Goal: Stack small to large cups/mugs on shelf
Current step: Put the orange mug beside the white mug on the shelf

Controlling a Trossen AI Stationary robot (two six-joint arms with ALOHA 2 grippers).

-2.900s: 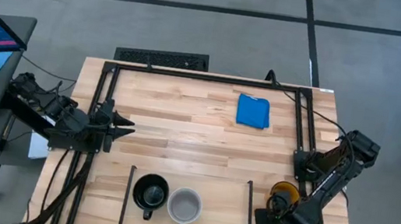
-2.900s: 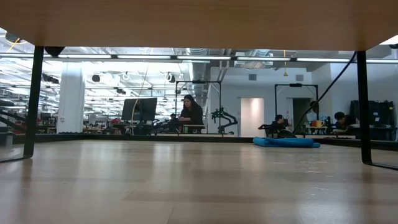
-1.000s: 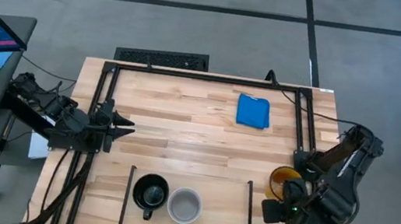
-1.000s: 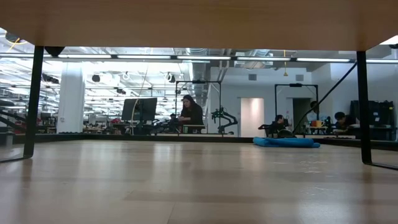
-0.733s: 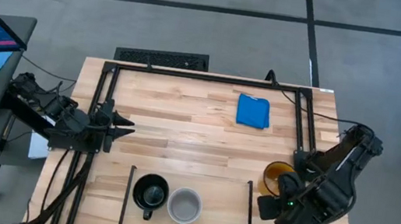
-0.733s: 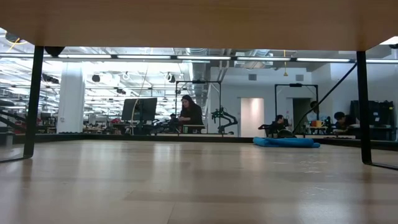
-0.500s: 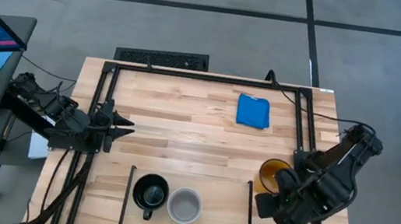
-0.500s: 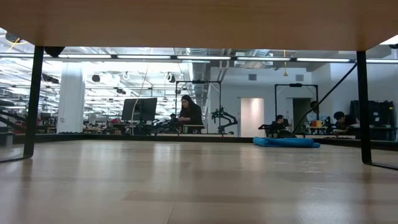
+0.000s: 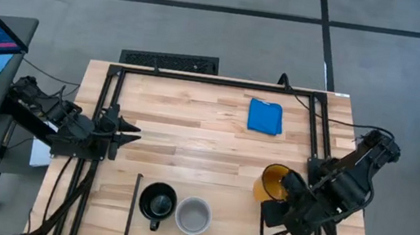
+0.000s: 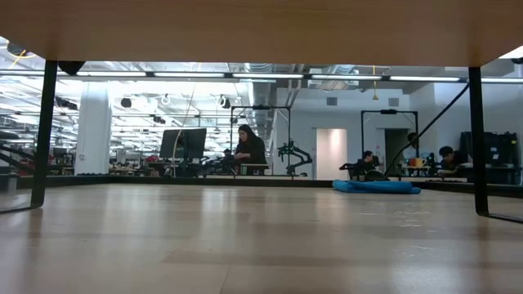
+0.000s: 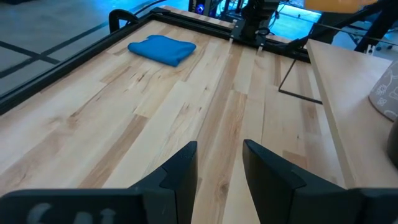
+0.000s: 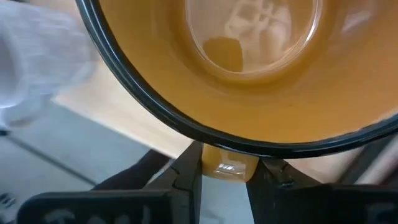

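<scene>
- Wood-plank table (image 9: pixel 191 131) carries the shelf (image 9: pixel 224 218) at its near edge, between two thin black bars.
- Only the right wrist view shows the right hand (image 12: pixel 225 167) clamped on the yellow-orange mug (image 9: pixel 272 182) handle; overhead, the mug is just right of the shelf bar.
- Blue cloth (image 9: pixel 265 116) lies far back.
- Black mug (image 9: pixel 157 202) and grey-white mug (image 9: pixel 194 215) stand side by side on the shelf, empty.
- Left hand (image 9: pixel 127 131) waits at the left edge, fingers (image 11: pixel 180 174) slightly apart.

My high view looks straight down on the counter (image 9: pixel 191 131); my low view sits level. Both show the blue cloth (image 9: pixel 265 116).
</scene>
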